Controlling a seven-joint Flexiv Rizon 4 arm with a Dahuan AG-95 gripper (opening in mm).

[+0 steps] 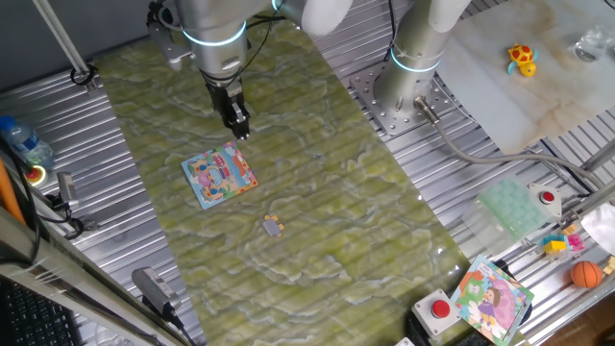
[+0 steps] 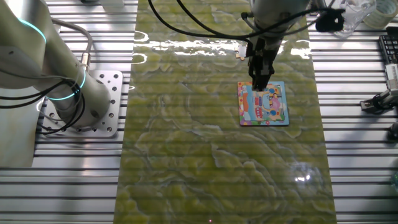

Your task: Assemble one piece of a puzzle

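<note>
The puzzle (image 1: pixel 219 175) is a small square board with a light blue border and a pink-yellow cartoon picture, lying flat on the green mat; it also shows in the other fixed view (image 2: pixel 263 102). The piece (image 1: pixel 274 227), tiny and greyish with orange marks, lies loose on the mat, apart from the board on its near right. In the other fixed view it is a small pale spot (image 2: pixel 239 51) beyond the board. My gripper (image 1: pixel 240 132) hangs well above the board's far edge (image 2: pixel 257 87). Its fingers look closed together and hold nothing.
A second arm's base (image 1: pixel 413 67) stands at the mat's right edge (image 2: pixel 68 93). A larger cartoon-girl board (image 1: pixel 492 298), a red button box (image 1: pixel 440 309), an orange ball (image 1: pixel 586 275) and small toys lie at the right. A blue-capped bottle (image 1: pixel 24 142) is at the left.
</note>
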